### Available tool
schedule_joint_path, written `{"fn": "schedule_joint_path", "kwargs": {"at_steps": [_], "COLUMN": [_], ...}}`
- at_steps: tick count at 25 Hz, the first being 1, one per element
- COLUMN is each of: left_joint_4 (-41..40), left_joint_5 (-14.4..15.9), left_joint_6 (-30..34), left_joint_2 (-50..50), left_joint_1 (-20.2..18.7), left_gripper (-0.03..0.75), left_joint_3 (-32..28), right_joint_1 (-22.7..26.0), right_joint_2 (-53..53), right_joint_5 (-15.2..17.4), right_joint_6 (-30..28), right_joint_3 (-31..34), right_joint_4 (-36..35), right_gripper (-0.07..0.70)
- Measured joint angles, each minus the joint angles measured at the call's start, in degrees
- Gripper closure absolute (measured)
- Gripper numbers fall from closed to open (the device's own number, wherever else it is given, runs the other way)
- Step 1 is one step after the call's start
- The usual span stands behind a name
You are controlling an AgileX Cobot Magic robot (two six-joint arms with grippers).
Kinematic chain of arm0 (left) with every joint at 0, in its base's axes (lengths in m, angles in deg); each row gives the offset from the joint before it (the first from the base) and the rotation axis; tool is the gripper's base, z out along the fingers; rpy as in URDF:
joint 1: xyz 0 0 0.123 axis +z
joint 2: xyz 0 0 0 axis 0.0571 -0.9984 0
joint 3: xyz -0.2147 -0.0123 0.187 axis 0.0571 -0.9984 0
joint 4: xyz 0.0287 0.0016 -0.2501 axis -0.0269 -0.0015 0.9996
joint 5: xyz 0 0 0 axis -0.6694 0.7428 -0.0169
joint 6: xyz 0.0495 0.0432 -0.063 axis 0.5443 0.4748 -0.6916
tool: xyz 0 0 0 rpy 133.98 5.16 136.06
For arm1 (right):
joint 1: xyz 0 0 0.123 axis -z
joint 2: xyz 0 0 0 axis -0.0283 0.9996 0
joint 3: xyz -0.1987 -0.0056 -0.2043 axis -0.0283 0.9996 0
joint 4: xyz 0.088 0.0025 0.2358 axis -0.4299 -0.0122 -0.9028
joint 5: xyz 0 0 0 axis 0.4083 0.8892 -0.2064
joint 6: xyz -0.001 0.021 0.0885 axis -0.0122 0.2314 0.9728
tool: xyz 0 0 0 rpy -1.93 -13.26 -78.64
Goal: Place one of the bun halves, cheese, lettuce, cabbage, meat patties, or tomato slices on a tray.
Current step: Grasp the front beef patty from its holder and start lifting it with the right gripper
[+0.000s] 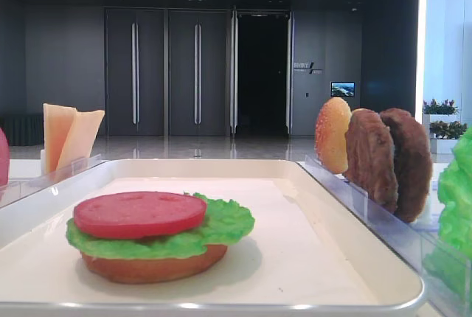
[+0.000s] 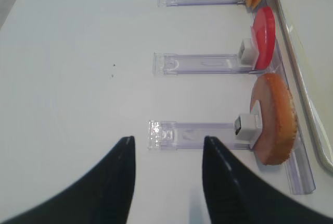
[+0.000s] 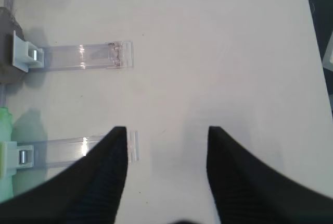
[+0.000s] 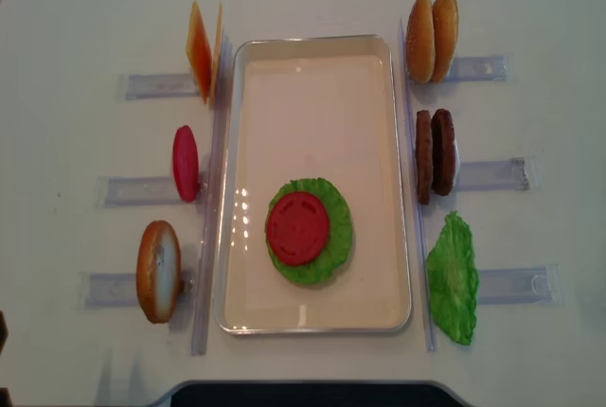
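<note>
Lettuce [image 1: 158, 239] and a tomato slice [image 1: 139, 214] sit stacked on a bun base [image 1: 153, 265] at the near end of the tray [image 1: 295, 307]. Both the left gripper [image 2: 166, 153] and the right gripper [image 3: 166, 140] hover spread and empty over bare table. Patties [image 4: 434, 155] stand on edge right of the tray, nearer the right arm, to its left in the wrist view. Cheese [image 4: 202, 50] stands left of its far end.

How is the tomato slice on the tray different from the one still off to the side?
The tomato slice on the tray lies flat on lettuce; the spare tomato slice stands on edge in a clear holder left of the tray. The first shows its round face from above, the second only a narrow profile. Both are smooth, red discs.
</note>
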Motion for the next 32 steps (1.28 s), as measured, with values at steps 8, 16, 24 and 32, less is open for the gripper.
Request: {"fn": "schedule_joint_path", "kwargs": {"at_steps": [8, 16, 24, 32], "left_joint_4": [0.00, 0.00, 0.00, 0.00], "left_joint_5": [0.00, 0.00, 0.00, 0.00], "left_joint_6": [0.00, 0.00, 0.00, 0.00], "left_joint_2": [0.00, 0.00, 0.00, 0.00], "left_joint_1": [0.00, 0.00, 0.00, 0.00], "left_gripper": [0.388, 0.388, 0.388, 0.388], "left_joint_3": [-0.04, -0.04, -0.04, -0.04], "right_joint_1": [0.00, 0.00, -2.33, -24.28], "right_joint_2": [19.79, 25.30, 25.30, 27.77], "right_joint_5": [-0.10, 0.68, 3.60, 3.08], "right_joint_6": [0.00, 0.00, 0.75, 14.48], "right_joint_3": [-10.26, -14.35, -14.35, -17.61], "right_joint_4": [-0.27, -0.46, -1.90, 1.11], "right_gripper": [0.267, 0.267, 0.267, 0.267]}}
